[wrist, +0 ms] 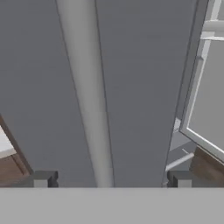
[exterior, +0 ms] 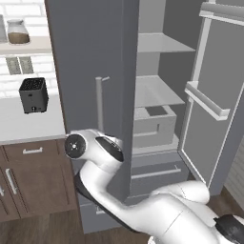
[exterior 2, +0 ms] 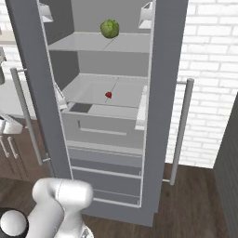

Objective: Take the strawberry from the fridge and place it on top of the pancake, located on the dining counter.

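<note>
Left of the fridge (exterior: 90,57) opening, the claw (wrist: 111,180) hangs released, its tips straddling the partly open door's upright bar handle (wrist: 89,96). The strawberry (exterior 2: 109,95) sits inside on the middle shelf (exterior 2: 93,90), below the cabbage (exterior 2: 109,28), so rightward of and beyond the claw. I see no readable writing.

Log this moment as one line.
gripper: open, straddling fridge door handle | strawberry: on shelf | cabbage: shelf above
</note>
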Robot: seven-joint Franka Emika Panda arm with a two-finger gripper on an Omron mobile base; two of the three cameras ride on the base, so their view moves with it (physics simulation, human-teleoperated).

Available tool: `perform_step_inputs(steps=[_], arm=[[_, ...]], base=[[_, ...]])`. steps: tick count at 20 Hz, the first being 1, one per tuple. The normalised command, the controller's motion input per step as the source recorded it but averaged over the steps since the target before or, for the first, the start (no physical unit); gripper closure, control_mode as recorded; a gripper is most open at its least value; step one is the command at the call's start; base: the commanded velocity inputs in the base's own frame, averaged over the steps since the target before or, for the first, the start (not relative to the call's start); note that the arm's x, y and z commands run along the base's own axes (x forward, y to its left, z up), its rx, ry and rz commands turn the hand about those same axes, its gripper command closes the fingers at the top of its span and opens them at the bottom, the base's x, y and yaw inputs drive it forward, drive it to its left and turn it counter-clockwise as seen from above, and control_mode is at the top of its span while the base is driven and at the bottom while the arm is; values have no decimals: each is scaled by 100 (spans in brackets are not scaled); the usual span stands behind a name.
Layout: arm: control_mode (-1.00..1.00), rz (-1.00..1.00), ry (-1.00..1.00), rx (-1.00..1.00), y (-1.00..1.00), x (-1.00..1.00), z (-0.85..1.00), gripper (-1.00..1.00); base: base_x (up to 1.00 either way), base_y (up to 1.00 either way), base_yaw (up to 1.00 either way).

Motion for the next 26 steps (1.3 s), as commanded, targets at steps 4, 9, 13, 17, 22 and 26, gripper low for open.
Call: perform_step_inputs(steps=[4,9,13,17,22,26], arm=[[-100,3,-1,9,13,-70,7,-100],[-100,7,-16,37,-16,-89,17,-100],[-100,6,-4,62,-68,-59,50,-100],[-100,0,-2,76,-99,-41,67,-100],[-100,0,0,79,-100,-12,86,-100],[-100,-5,3,72,-100,-4,67,-100]], base=[[0,0,0],[0,0,0],[0,0,0],[0,0,0],[0,0,0],[0,0,0]])
